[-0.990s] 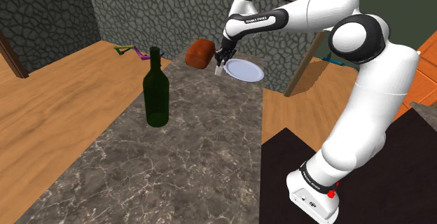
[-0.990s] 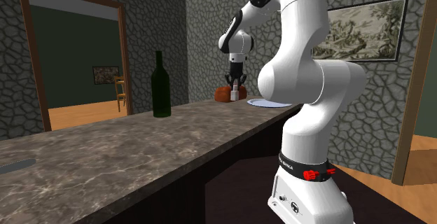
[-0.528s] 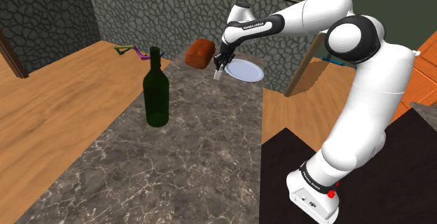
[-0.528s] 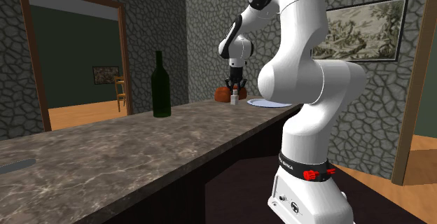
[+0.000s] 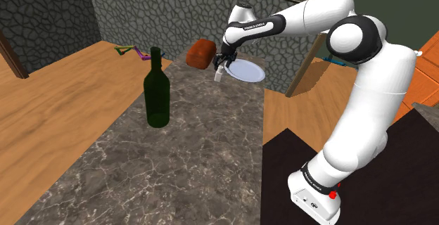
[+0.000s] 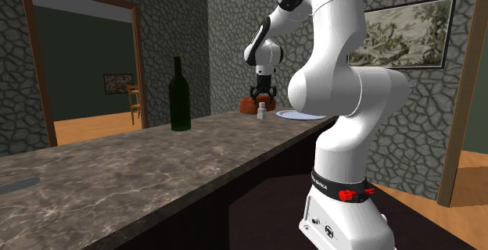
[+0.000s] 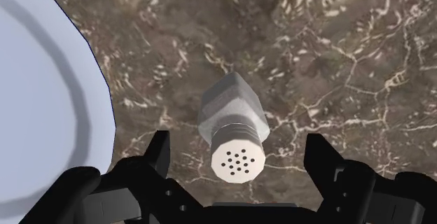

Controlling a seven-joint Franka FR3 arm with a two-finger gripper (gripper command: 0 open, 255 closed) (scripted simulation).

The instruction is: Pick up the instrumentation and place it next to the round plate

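A: What's on the marble counter [image 5: 204, 139]?
B: The white arm [image 5: 366, 83] reaches over its far end. On the counter are 1 dark green bottle [image 5: 156, 90], 1 pale round plate [image 5: 246, 71] and the small grey shaker [image 7: 234, 117].
A: Where's the shaker?
B: Upright on the counter, just beside the plate.
A: And the gripper [image 7: 238, 144]?
B: Loose. Its 2 fingers [image 7: 160, 149] stand apart on either side of the shaker, without touching it.

The countertop [image 7: 350, 47] is showing veined, polished stone; beside the smooth plate [image 7: 42, 103], the shaker [image 7: 231, 114] is presenting a metallic perforated cap.
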